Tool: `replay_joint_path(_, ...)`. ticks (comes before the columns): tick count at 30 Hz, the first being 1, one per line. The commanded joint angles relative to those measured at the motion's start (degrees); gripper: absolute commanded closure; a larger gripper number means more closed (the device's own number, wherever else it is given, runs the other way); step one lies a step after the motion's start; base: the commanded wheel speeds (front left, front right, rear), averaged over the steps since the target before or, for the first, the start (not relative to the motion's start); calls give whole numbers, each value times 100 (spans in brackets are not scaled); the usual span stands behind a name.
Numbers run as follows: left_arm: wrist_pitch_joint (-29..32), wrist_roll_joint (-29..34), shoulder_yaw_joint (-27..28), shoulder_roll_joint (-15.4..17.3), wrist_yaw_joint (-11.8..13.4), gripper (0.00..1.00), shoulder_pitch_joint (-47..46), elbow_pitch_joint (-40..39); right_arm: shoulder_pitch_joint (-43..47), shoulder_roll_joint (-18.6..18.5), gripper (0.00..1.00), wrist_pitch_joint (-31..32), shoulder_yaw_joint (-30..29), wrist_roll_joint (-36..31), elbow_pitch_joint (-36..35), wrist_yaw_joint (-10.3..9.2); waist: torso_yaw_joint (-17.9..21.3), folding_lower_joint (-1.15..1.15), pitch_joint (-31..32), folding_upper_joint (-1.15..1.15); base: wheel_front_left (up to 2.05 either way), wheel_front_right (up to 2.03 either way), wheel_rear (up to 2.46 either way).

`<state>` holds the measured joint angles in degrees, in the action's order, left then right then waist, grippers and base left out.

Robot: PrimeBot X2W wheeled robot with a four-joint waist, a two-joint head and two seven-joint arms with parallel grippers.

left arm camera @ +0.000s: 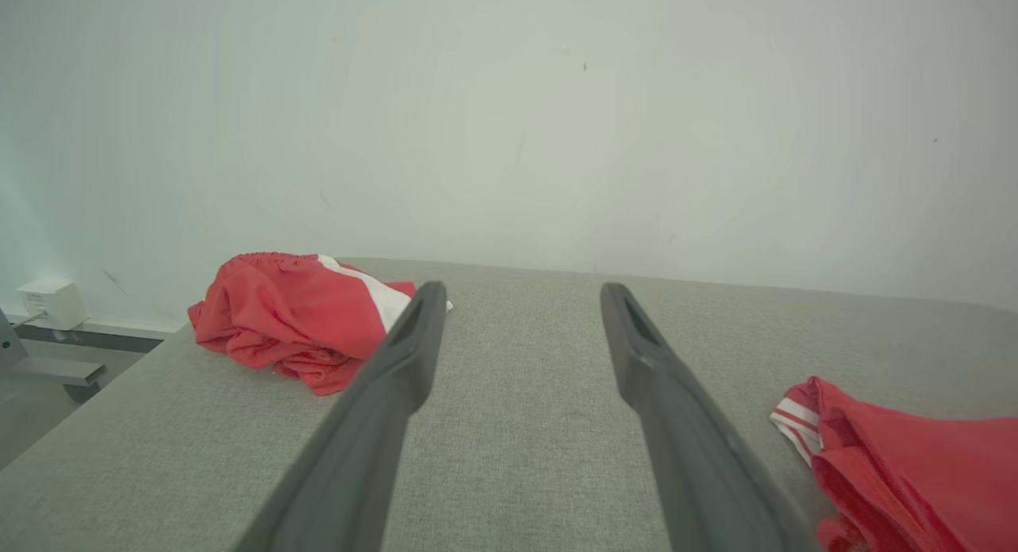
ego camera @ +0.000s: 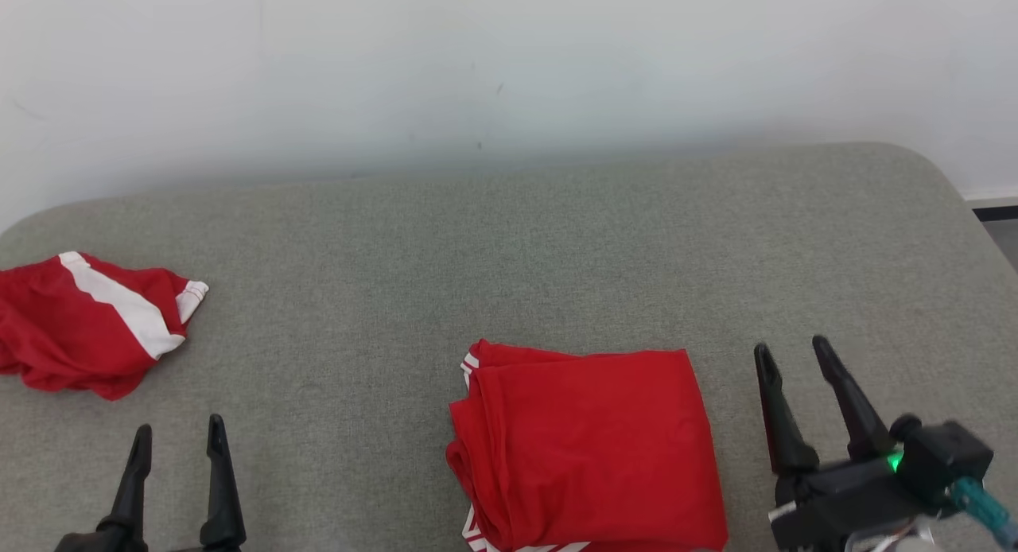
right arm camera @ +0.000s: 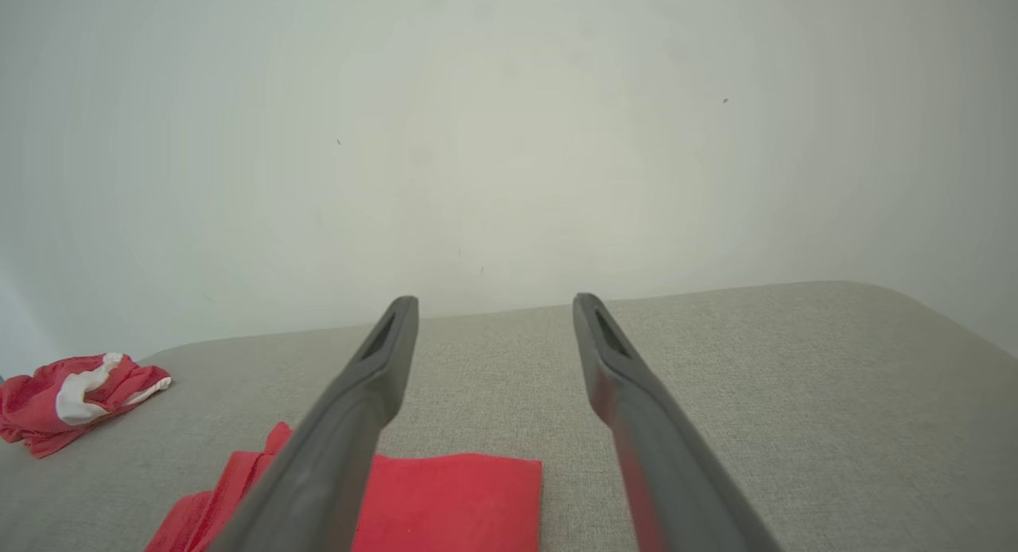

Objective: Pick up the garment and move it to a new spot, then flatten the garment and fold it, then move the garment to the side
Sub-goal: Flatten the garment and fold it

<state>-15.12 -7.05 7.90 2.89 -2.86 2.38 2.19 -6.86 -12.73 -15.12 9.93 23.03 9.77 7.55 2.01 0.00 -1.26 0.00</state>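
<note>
A red garment (ego camera: 588, 448) with white striped trim lies folded into a neat rectangle on the grey padded table (ego camera: 509, 242), near the front edge. It also shows at the right in the left wrist view (left arm camera: 915, 464) and low in the right wrist view (right arm camera: 445, 500). My right gripper (ego camera: 791, 357) stands open just right of the garment, apart from it, with nothing between its fingers. Over at the front left, my left gripper (ego camera: 179, 433) is open and empty too, well left of the garment.
A second red garment (ego camera: 87, 325) with a white stripe lies crumpled at the table's left edge, seen also in the left wrist view (left arm camera: 294, 321). A white wall rises behind the table. The table's rounded right corner (ego camera: 946, 178) drops to the floor.
</note>
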Motion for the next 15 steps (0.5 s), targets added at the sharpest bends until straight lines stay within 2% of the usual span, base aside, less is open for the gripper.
replay_joint_path(1, 0, 44, -2, 1, 16, 0, 71, -2, 152, 24, 0, 0, -33, -149, -94, -15, 24, 0, 53, 0, 0, 0, 0)
replay_joint_path(5, 0, 147, -58, 1, 38, 0, 224, 8, 560, 170, 0, 0, -165, -437, -302, -15, 27, 0, 128, 0, 0, 0, 0)
replay_joint_path(15, 0, 305, -167, 30, 0, 0, 532, 50, 1011, 397, 0, 0, -458, -654, -471, -15, -69, 0, 217, 0, 0, 0, 0)
